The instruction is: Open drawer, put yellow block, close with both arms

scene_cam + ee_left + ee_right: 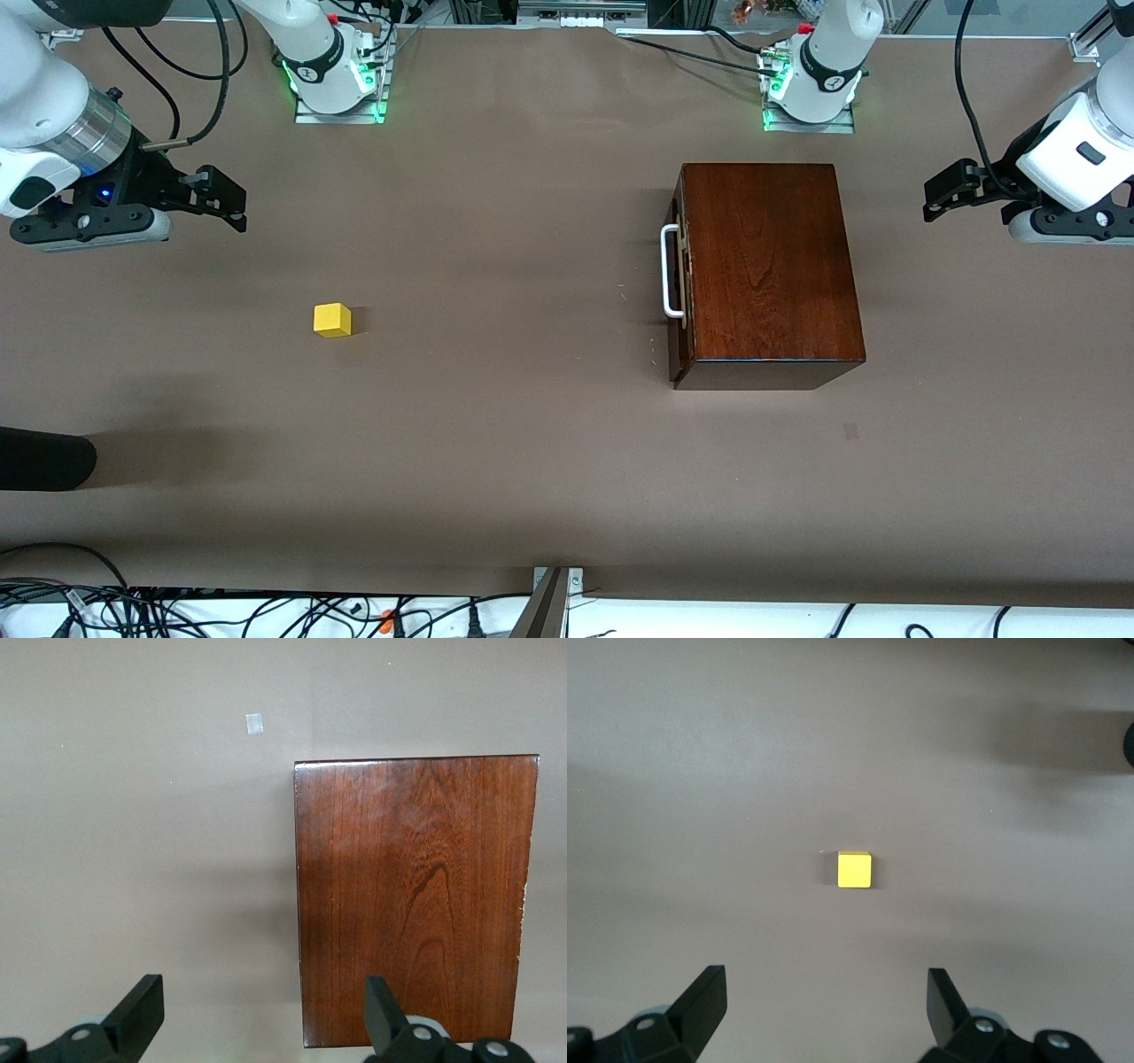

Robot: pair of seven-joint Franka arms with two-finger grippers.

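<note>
Nothing done: I see drawer (680, 275) closed, yellow block (332, 320) loose mid-desk. Left hand (261, 1019) and right hand (824, 1010) both wide, empty, at desk ends.

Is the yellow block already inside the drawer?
No, the yellow block lies on the bare table, apart from the shut drawer.

Block (332, 320) toward right arm's end; box (769, 266) toward left arm's
</note>
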